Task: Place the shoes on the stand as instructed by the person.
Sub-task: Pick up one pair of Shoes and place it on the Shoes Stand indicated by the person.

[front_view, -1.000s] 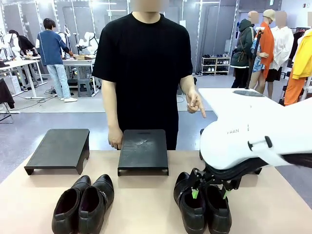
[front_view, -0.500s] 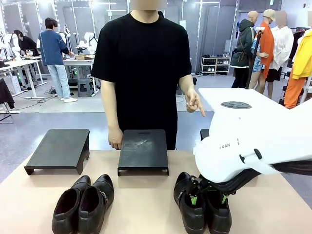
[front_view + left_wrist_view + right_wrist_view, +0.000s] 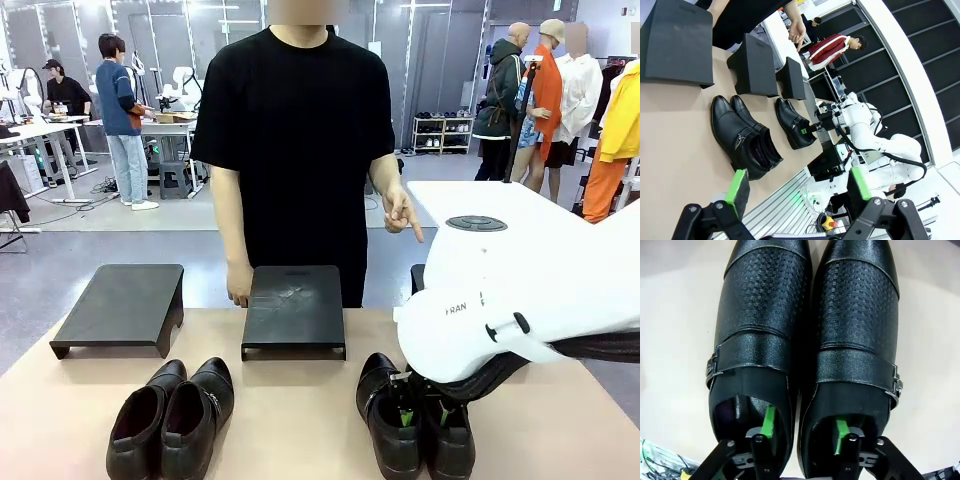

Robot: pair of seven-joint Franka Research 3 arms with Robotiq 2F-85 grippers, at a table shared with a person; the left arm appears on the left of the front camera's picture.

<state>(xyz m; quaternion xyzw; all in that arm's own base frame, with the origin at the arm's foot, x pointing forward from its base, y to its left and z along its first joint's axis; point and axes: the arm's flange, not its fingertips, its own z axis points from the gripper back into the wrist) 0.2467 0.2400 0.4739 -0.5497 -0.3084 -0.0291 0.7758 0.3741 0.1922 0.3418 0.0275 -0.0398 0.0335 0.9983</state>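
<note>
Two pairs of black shoes stand on the tan table. The right pair (image 3: 412,425) (image 3: 805,330) (image 3: 792,122) has my right gripper (image 3: 420,412) (image 3: 805,432) lowered into it, one green-padded finger inside each shoe, straddling the two inner walls. The jaws are partly closed, with a slight gap still showing at the pads. The left pair (image 3: 170,418) (image 3: 742,137) lies untouched. My left gripper (image 3: 799,185) hovers open, holding nothing, off the table's near left. The person (image 3: 295,120) points a finger (image 3: 408,222) down to the right, above a stand (image 3: 418,275) (image 3: 792,77).
Three black stands line the far side: left (image 3: 120,300) (image 3: 677,42), middle (image 3: 293,305) (image 3: 755,65), and the one half hidden behind my right arm. The person's other hand (image 3: 238,290) rests at the middle stand's corner.
My right arm has sunk lower, pushing its fingers into the right pair, and the fingers have drawn closer together. The shoes and the left arm have not moved.
</note>
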